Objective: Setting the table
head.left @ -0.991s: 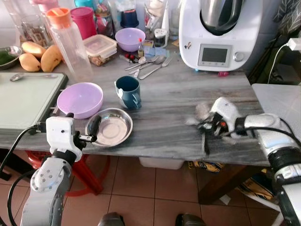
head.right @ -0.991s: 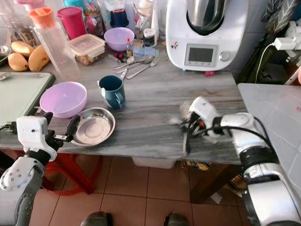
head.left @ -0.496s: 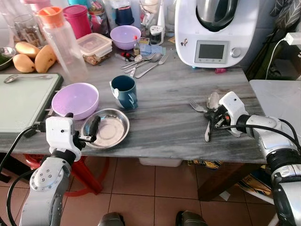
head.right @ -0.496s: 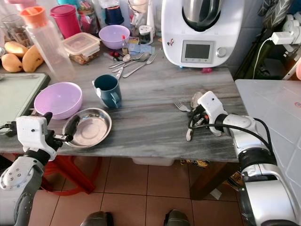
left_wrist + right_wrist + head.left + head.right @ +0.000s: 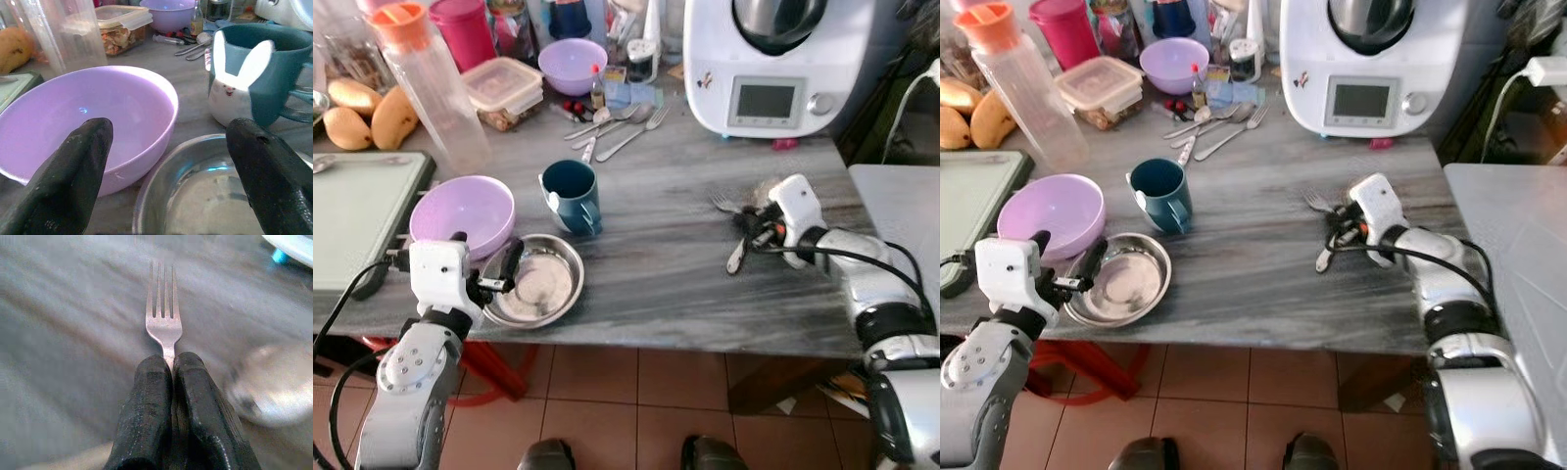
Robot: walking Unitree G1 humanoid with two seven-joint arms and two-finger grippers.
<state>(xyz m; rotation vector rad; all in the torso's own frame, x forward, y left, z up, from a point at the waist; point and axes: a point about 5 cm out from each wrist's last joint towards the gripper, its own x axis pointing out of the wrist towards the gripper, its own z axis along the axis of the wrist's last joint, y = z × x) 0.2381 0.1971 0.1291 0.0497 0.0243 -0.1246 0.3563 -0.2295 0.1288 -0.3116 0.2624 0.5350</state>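
Grey marble-look table (image 5: 656,264) first, with the big white kitchen machine (image 5: 773,59) at the back. Down front on the left, the lilac bowl (image 5: 462,211), the teal mug (image 5: 572,194) and the steel dish (image 5: 536,286) sit close together. The left gripper (image 5: 484,282) waits at the table edge, fingers spread wide, one either side of the dish's near rim. Over on the right, the right gripper (image 5: 168,401) is pinched tight on a fork (image 5: 164,318), tines pointing away and low over the table. Beside it lies what looks like a spoon (image 5: 274,382), though it's blurred. The risk: that thin handle could twist or slip from the pinch, or drag the loose spoon off the near edge.
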